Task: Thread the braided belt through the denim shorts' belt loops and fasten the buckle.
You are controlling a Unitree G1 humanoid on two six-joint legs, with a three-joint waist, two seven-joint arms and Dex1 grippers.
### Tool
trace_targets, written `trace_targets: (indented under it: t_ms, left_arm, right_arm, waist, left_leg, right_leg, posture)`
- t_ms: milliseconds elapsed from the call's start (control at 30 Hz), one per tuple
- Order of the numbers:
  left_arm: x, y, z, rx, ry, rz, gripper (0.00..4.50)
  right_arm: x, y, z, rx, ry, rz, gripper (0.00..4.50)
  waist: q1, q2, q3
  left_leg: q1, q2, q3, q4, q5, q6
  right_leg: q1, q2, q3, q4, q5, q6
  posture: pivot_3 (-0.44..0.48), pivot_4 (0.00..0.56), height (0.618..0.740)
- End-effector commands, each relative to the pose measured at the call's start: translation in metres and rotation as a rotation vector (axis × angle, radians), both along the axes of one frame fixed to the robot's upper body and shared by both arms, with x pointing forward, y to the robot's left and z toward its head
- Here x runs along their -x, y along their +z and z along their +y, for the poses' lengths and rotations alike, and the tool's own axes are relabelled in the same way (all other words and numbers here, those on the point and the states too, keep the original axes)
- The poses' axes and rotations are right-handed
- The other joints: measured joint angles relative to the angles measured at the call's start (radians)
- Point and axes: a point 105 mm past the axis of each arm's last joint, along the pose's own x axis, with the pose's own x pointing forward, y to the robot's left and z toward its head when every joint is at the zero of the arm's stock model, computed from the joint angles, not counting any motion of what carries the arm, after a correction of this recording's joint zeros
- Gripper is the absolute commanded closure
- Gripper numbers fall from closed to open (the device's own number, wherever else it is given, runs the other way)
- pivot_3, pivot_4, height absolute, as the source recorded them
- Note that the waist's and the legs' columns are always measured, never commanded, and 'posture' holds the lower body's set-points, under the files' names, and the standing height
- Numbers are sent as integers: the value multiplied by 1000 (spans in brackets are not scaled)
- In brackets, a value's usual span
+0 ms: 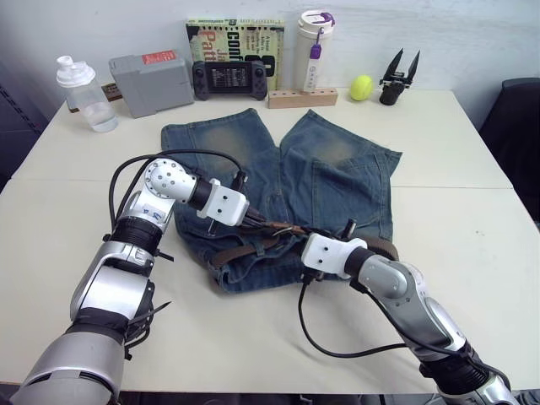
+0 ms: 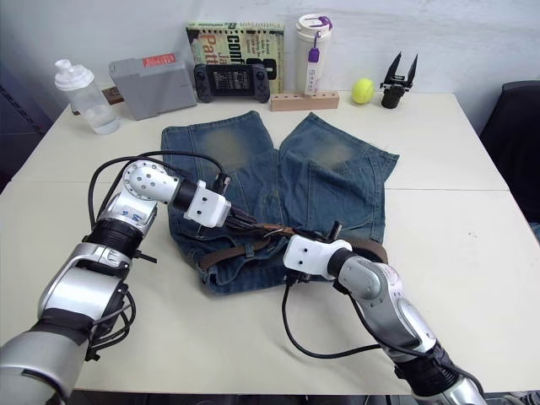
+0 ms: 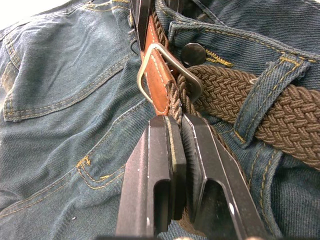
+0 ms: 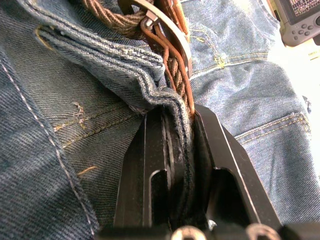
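Note:
The denim shorts (image 1: 337, 169) lie flat on the table, waistband toward me. The braided belt (image 1: 240, 251) runs along that waistband and passes under a belt loop (image 3: 265, 95). The silver buckle (image 3: 180, 70) lies at the shorts' front button, with the tan leather strap through its frame. My left gripper (image 1: 256, 222) is shut on the braided belt just beside the buckle, as the left wrist view shows (image 3: 178, 132). From the other side, my right gripper (image 1: 297, 239) is shut on the waistband edge together with the belt's strap (image 4: 175, 117). The two grippers nearly meet at the buckle.
Along the table's far edge stand a clear bottle (image 1: 84, 93), a grey box (image 1: 152, 83), a game console (image 1: 232, 78), a book (image 1: 236, 38), a white tumbler (image 1: 314, 46), a tennis ball (image 1: 361, 87) and a black gripper part (image 1: 399, 76). A dark chair (image 1: 519, 135) is at the right.

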Motion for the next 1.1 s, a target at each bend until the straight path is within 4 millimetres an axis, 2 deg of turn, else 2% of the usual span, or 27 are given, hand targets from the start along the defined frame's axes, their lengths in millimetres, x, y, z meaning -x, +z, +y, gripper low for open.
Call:
trace_targets:
  t_ms: [33, 400, 600, 700, 900, 1100]
  left_arm:
    - [-5, 8, 8, -44, 16, -51, 4500]
    - [-3, 21, -4, -3, -14, -75, 4500]
    - [4, 11, -19, 31, -35, -36, 4500]
    - [2, 6, -27, 86, 25, 29, 4500]
    - [1, -6, -27, 122, 153, 168, 4500]
    - [7, -7, -43, 152, 149, 180, 4500]
  right_arm:
    - [0, 26, 1, -37, 1, -98, 4476]
    - [2, 29, 6, -37, 24, -107, 4476]
    - [4, 31, 11, -52, 38, -109, 4476]
    - [5, 30, 11, -58, 38, -99, 4476]
    - [6, 26, 11, -75, 36, -69, 4476]
    - [13, 23, 23, -75, 104, -40, 4476]
  waist:
    - [0, 0, 0]
    - [0, 0, 0]
    - [0, 0, 0]
    - [0, 0, 0]
    - [0, 0, 0]
    - [-1, 0, 0]
  left_leg:
    - [0, 0, 0, 0, 0, 0]
    - [0, 0, 0, 1, 0, 0]
    - [0, 0, 0, 1, 0, 0]
    - [-1, 0, 0, 1, 0, 0]
    - [0, 0, 0, 2, 0, 0]
    - [-1, 0, 0, 3, 0, 0]
  right_leg:
    - [0, 0, 0, 0, 0, 0]
    - [-1, 0, 0, 5, 0, 0]
    - [-1, 0, 0, 6, 0, 0]
    - [-1, 0, 0, 6, 0, 0]
    - [-1, 0, 1, 7, 0, 0]
    - [0, 0, 1, 7, 0, 0]
  posture:
    - [0, 150, 694]
    - [0, 150, 694]
    - [0, 150, 694]
    - [0, 150, 694]
    - [0, 150, 694]
    - [0, 150, 694]
